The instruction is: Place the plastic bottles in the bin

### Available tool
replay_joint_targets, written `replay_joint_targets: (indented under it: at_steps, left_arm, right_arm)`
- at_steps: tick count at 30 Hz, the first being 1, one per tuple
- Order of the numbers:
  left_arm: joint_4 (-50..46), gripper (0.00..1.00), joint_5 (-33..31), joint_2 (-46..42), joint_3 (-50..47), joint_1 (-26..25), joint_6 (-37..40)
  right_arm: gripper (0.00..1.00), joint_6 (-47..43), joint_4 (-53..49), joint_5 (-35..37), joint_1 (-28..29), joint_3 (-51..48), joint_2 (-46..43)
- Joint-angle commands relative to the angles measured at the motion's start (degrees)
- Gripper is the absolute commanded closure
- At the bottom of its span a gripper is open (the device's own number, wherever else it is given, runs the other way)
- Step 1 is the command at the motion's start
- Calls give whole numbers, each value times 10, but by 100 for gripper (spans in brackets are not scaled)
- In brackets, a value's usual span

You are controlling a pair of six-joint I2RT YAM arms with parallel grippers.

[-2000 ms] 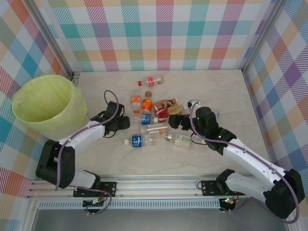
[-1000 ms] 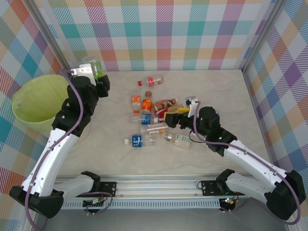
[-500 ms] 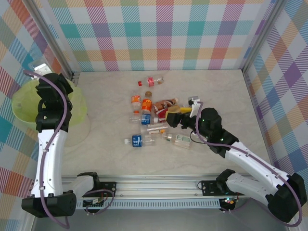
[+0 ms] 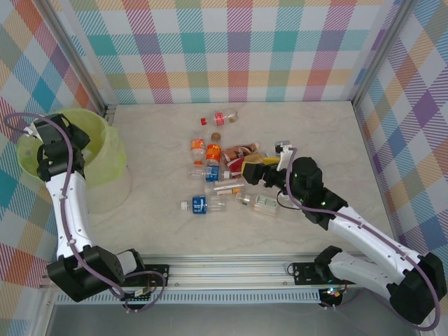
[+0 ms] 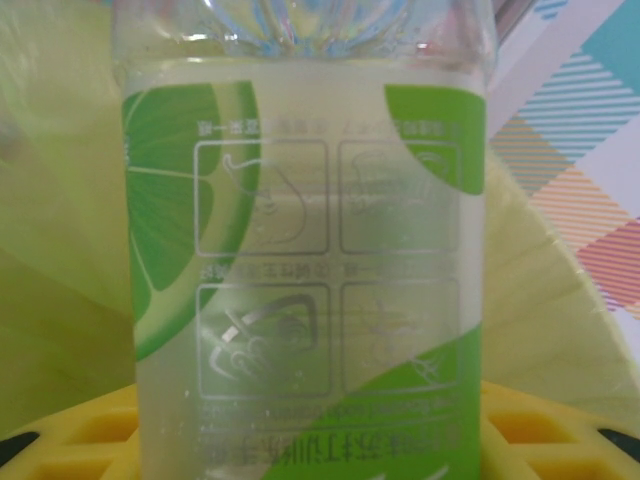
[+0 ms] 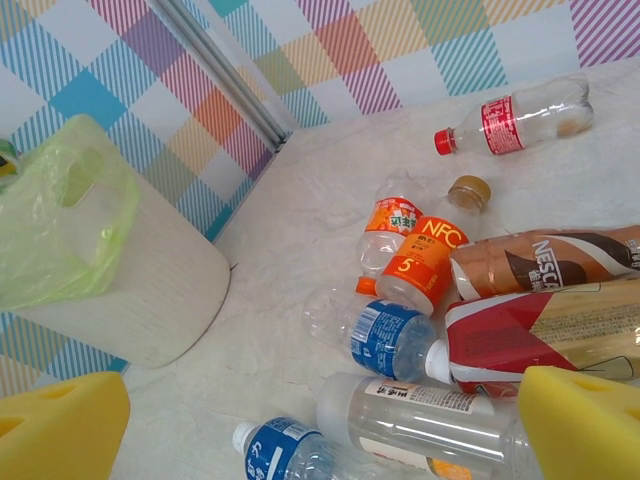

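Note:
My left gripper hangs over the bin, shut on a clear plastic bottle with a green label. Its yellow pads press the bottle's sides, and the lime-green liner lies behind. Several plastic bottles lie in a heap at mid-table, among them orange-labelled ones, a blue-labelled one and a red-capped one. My right gripper hovers open at the heap's right side, its yellow pads wide apart above a clear bottle.
A blue-labelled bottle and a clear one lie nearer the front. A brown Nescafe bottle and a red pack sit in the heap. Plaid walls close in the back and both sides.
My left arm has swung left from the table to over the bin, carrying the green-labelled bottle. The right arm has barely moved.

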Motion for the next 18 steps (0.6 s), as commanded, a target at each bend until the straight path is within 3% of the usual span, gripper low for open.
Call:
replay_joint_targets:
  at_steps: [1, 11, 18]
  left_arm:
    - [-7, 59, 79, 7, -12, 29, -52]
    - [-15, 63, 155, 56, -23, 47, -111]
    - [-8, 47, 219, 68, -36, 46, -107]
  right_arm:
    - [0, 8, 5, 5, 3, -3, -9]
    - [0, 18, 6, 3, 3, -4, -1]
    - [0, 22, 6, 8, 2, -9, -3]
